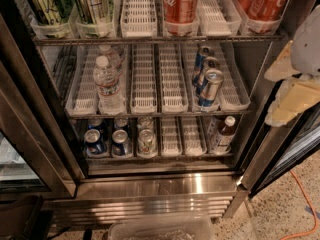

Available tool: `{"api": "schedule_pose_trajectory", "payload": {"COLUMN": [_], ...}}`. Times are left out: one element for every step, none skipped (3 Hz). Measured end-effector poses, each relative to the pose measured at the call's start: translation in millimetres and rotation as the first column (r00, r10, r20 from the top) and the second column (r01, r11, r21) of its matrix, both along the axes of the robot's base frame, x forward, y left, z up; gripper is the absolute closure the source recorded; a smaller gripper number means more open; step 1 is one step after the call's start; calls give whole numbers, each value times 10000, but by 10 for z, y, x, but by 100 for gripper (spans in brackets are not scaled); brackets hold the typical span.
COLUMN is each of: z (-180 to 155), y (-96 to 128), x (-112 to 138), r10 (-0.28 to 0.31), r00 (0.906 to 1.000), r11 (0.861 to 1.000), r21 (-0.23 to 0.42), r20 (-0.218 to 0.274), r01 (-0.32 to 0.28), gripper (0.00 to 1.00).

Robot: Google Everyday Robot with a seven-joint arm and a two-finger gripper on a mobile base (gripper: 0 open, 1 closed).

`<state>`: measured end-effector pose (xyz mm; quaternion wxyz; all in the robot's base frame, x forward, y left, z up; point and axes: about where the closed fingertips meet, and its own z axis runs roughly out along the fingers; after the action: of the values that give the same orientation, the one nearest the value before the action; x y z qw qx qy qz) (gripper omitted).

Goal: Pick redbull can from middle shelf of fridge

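The fridge [150, 189] stands open before me, with several wire shelves. On the middle shelf [160, 115], three slim blue-and-silver redbull cans stand in a row in one white lane tray, right of centre. The front redbull can [210, 88] is near the shelf's front bar. My gripper [287, 89], pale and cream coloured, hangs at the right edge of the camera view. It is outside the fridge, level with the middle shelf and well to the right of the cans, touching nothing.
Water bottles [106, 84] stand on the left of the middle shelf. Red Coca-Cola cans [180, 4] and green cans [45, 4] are above. Dark-blue cans [94, 141] and a small bottle [222, 134] are below. A clear bin [160, 229] and an orange cable [305, 199] lie on the floor.
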<state>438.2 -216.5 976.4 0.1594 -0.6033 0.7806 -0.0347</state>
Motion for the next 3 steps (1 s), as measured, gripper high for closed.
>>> {"api": "schedule_pose_trajectory", "payload": {"z": [0, 0, -59], "y": [0, 0, -10], "x": [0, 0, -2], "r10": [0, 0, -46], "r00": [10000, 10000, 9998], "r11": [10000, 10000, 9998], "r21": [0, 1, 195], "r20": [0, 1, 181], "r01": [0, 0, 43], "gripper": [0, 0, 0]}}
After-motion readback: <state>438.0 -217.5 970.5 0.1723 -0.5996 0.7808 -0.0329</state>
